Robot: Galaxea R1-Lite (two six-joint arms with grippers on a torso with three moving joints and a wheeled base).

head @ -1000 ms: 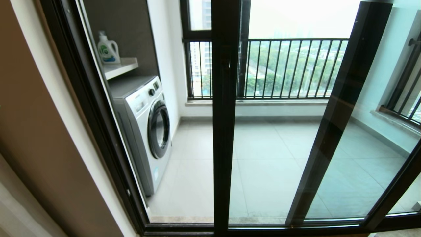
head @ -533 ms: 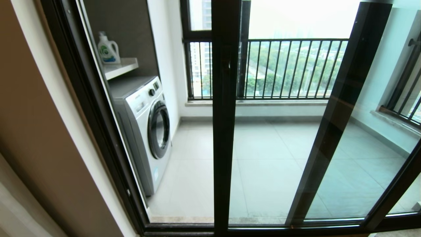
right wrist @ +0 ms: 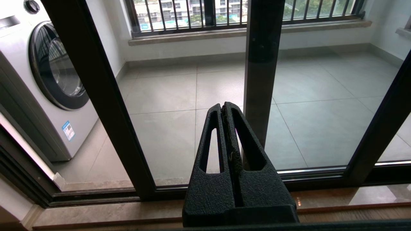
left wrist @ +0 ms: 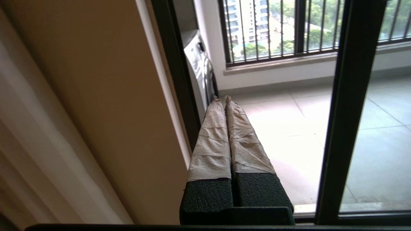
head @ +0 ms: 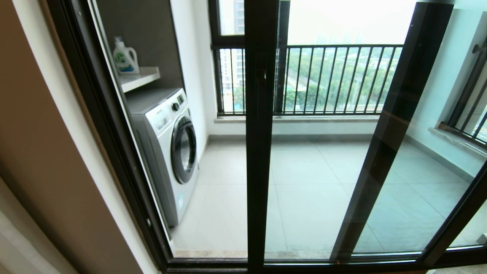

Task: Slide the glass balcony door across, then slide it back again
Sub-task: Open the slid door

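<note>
The glass balcony door [head: 258,152] shows its black leading upright in the middle of the head view, with a small black latch handle [head: 261,72] high on it. Its glass runs off to the right, and the gap to its left looks like open doorway. Neither gripper shows in the head view. My left gripper [left wrist: 222,98], its fingers wrapped in pale tape, is shut on nothing and hangs low near the left jamb, apart from the door upright [left wrist: 346,112]. My right gripper [right wrist: 223,106] is shut and empty, low before the sill, right of the door upright [right wrist: 106,106].
A second black-framed panel upright [head: 392,133] stands to the right, overlapping the door's glass. A white washing machine [head: 167,144] sits on the balcony at left, under a shelf with a detergent bottle [head: 124,57]. The barred railing [head: 335,80] closes the far side. A tan wall [head: 45,152] flanks the left jamb.
</note>
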